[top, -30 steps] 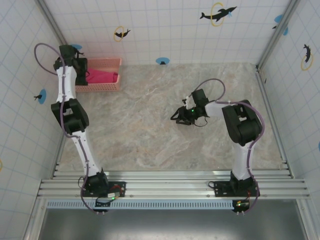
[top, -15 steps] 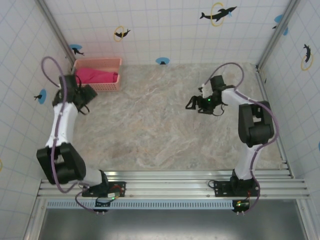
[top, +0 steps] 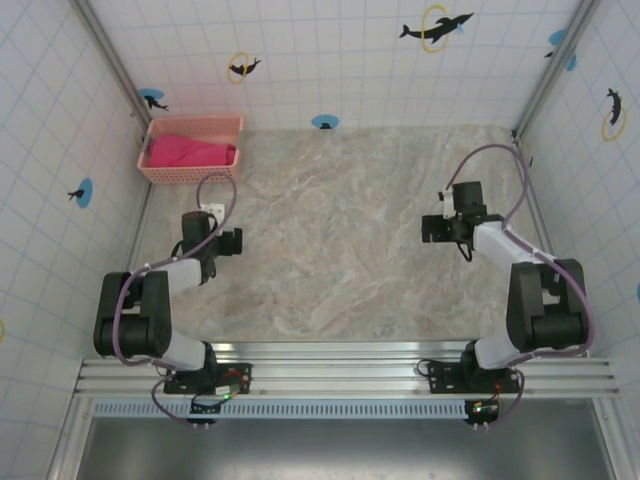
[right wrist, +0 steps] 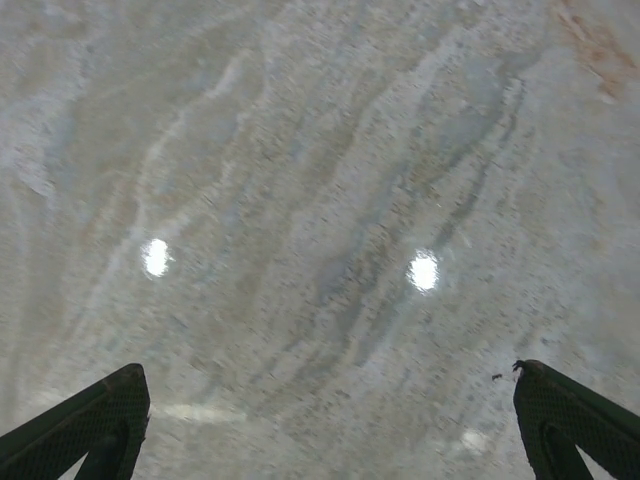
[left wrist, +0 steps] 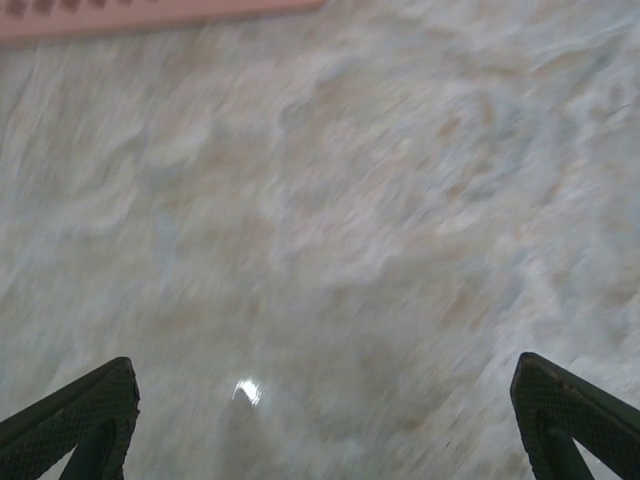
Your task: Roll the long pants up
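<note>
The long pants (top: 190, 152) lie bunched as a bright pink-red heap inside the salmon-pink lattice basket (top: 195, 122) at the far left corner. My left gripper (top: 212, 238) hovers low over the bare marble table, well on the near side of the basket. In the left wrist view it (left wrist: 325, 420) is open, with one dark fingertip (left wrist: 80, 415) in each bottom corner and nothing between them. The basket's lower edge (left wrist: 150, 15) crosses the top of that view. My right gripper (top: 440, 228) hangs over the table's right half. It (right wrist: 330, 420) is open and empty above the marble.
The marble tabletop (top: 340, 230) stretches between the two arms. Tiled walls close in the left, far and right sides. Metal rails (top: 340, 365) with the arm bases run along the near edge.
The left arm has pulled back from the basket toward the near edge. The right arm has swung right and its jaws have opened wide. The pants stay in the basket.
</note>
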Robot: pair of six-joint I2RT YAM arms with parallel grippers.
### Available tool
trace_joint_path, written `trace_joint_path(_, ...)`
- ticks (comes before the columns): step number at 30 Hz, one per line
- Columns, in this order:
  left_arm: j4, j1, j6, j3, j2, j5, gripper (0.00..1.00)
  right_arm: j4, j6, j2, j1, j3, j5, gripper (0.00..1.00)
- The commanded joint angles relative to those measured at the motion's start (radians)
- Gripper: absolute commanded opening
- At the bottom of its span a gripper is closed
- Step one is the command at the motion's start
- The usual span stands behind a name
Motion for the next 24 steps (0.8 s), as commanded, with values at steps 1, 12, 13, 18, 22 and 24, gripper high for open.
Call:
trace_joint_path(1,0.200,-0.127,0.195,-0.002,0.013,-0.055,0.97,0.354,-0.078,-0.111,0.006,-0.126,0.111,0.97)
trace_joint_path(12,0.414,-0.134,0.179,-0.129,0.019,-0.104,0.98,1.200,-0.135,0.088,0.017,-0.451,0.188,0.97)
trace_joint_path(13,0.419,-0.133,0.179,-0.125,0.025,-0.104,0.97,1.124,-0.129,0.055,0.009,-0.437,0.179,0.97)
trace_joint_path(18,0.414,-0.133,0.179,-0.124,0.026,-0.095,0.97,1.007,-0.140,0.031,0.030,-0.406,0.217,0.97)
trace_joint_path(22,0.407,-0.130,0.179,-0.120,0.024,-0.093,0.98,1.004,-0.173,0.041,0.060,-0.396,0.238,0.97)
trace_joint_path(24,0.410,-0.131,0.180,-0.124,0.023,-0.093,0.97,1.001,-0.170,0.039,0.057,-0.394,0.234,0.97)
